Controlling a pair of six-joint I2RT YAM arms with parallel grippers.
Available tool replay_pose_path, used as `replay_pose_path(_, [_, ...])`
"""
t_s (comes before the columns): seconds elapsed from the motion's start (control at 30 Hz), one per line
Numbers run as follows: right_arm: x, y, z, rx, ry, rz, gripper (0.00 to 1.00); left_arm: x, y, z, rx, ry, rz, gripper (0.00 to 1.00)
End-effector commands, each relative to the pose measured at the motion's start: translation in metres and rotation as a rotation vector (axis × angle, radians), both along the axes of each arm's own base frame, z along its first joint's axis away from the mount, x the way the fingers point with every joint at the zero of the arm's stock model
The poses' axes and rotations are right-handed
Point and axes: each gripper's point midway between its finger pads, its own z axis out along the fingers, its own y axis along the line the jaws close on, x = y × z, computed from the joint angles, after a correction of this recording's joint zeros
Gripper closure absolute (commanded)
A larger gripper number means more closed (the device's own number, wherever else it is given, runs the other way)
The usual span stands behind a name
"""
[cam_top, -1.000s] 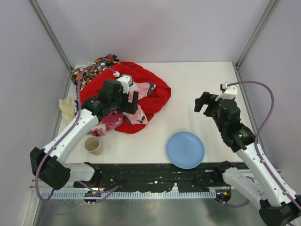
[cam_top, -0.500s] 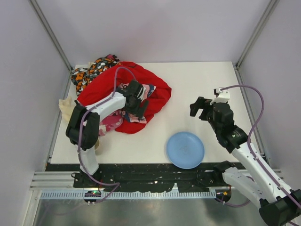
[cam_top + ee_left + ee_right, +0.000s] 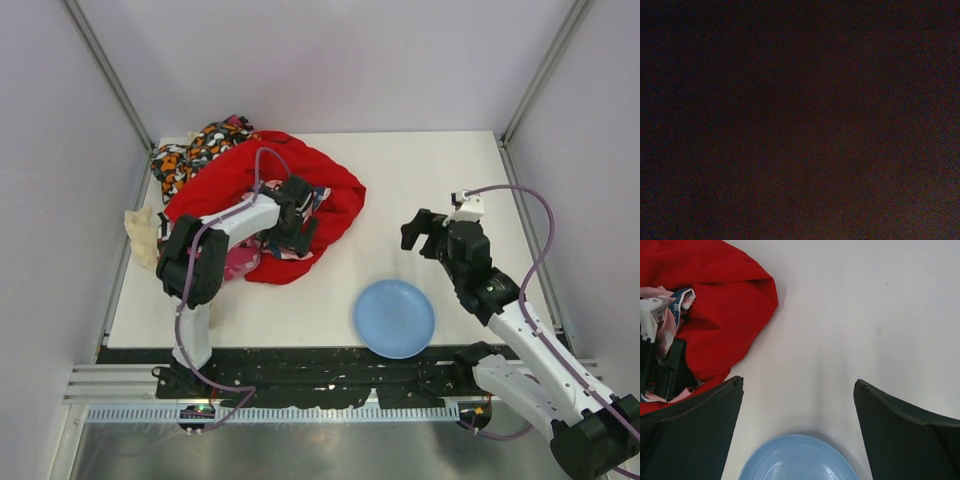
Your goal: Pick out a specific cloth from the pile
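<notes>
The pile sits at the table's back left: a big red cloth (image 3: 335, 195) (image 3: 725, 300), a black-and-orange print (image 3: 185, 155), a pale pink patterned cloth (image 3: 297, 250) and a magenta floral one (image 3: 240, 262). The cloth (image 3: 142, 228), a small whitish rag, lies apart at the table's left edge. My left gripper (image 3: 300, 215) is pressed down into the middle of the pile with its jaws spread on the pink patterned cloth. The left wrist view is all dark. My right gripper (image 3: 420, 230) (image 3: 799, 385) hangs open over bare table, right of the pile, with nothing in it.
A light blue plate (image 3: 395, 318) (image 3: 797, 460) lies near the front edge, just below my right gripper. The left arm's elbow (image 3: 190, 265) stands over the table's front left. Grey walls close in the table on three sides.
The left arm has folded in and its gripper has pushed to the right, deeper into the pile. The right gripper has drifted a little to the left, toward the pile.
</notes>
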Motion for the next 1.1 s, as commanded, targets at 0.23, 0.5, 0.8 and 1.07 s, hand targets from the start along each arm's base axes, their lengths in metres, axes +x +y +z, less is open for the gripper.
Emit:
replay_pose_path(0.23, [-0.003,-0.006,0.020,0.105,-0.114,-0.057,0.05,-0.045,0.007,-0.061,0.260,0.158,0.229,0.53])
replay_pose_path(0.5, [-0.018,-0.021,0.034,0.126,-0.186,-0.099,0.05,-0.034,0.010,-0.022,0.223,0.055,0.233,1.00])
replay_pose_path(0.8, [-0.013,-0.020,0.034,0.135,-0.198,-0.101,0.05,0.048,0.051,0.185,0.072,-0.521,0.353,1.00])
replay_pose_path(1.07, [0.001,-0.010,0.034,0.116,-0.176,-0.076,0.05,0.114,0.174,0.328,0.104,-0.776,0.602,1.00])
